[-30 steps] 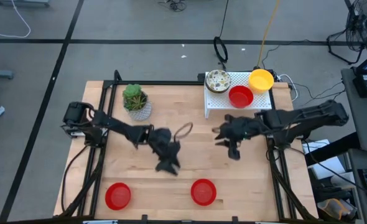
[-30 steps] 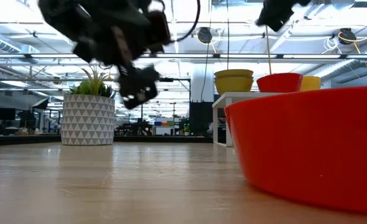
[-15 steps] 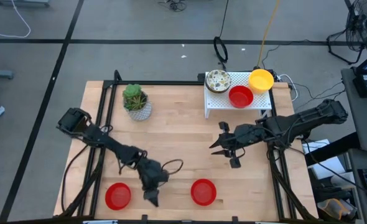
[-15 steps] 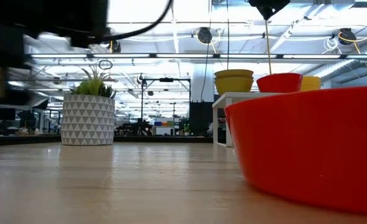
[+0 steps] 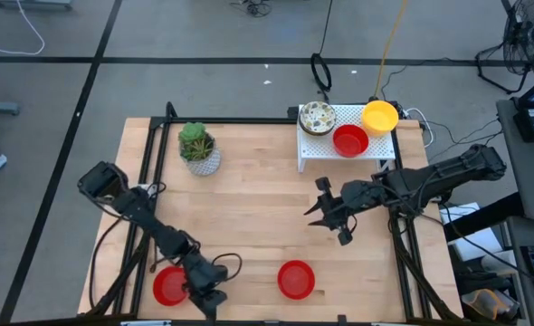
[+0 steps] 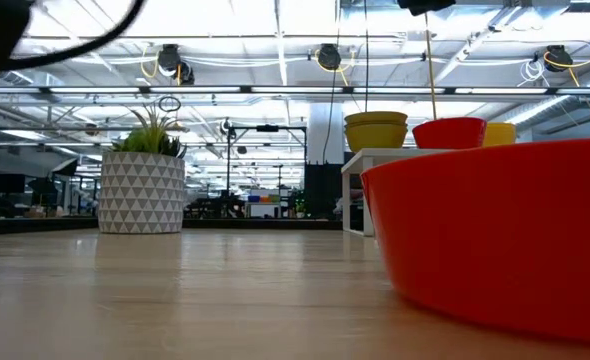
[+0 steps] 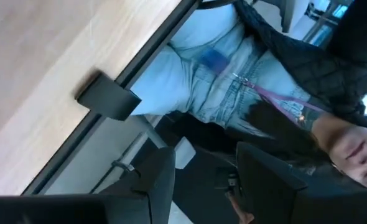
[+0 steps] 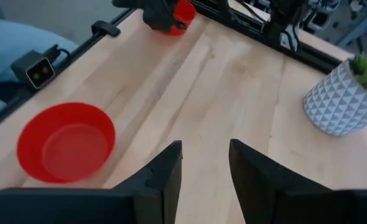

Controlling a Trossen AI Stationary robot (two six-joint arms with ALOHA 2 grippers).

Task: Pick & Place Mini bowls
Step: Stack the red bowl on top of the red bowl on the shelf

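Two red mini bowls sit on their bases near the table's near edge, one at near left (image 5: 170,285) and one near the middle (image 5: 295,279), the latter also in the right wrist view (image 8: 65,144). A speckled bowl (image 5: 317,118), a red bowl (image 5: 349,140) and a yellow bowl (image 5: 379,116) rest on a white shelf (image 5: 376,154). My left gripper (image 5: 208,299) is open, just right of the near-left bowl, pointing past the near edge (image 7: 199,180). My right gripper (image 5: 314,211) hangs open above the table's middle right (image 8: 205,165).
A white patterned pot with a green plant (image 5: 197,149) stands far left on the table. A person in jeans and a dark jacket (image 7: 233,74) stands just beyond the near edge. Bare wood lies between the two arms. The middle red bowl fills the low view's right (image 6: 495,230).
My left gripper has swung fast from the table's middle toward the near edge and leftward, ending low beside the near-left red bowl. The bowls have kept their places.
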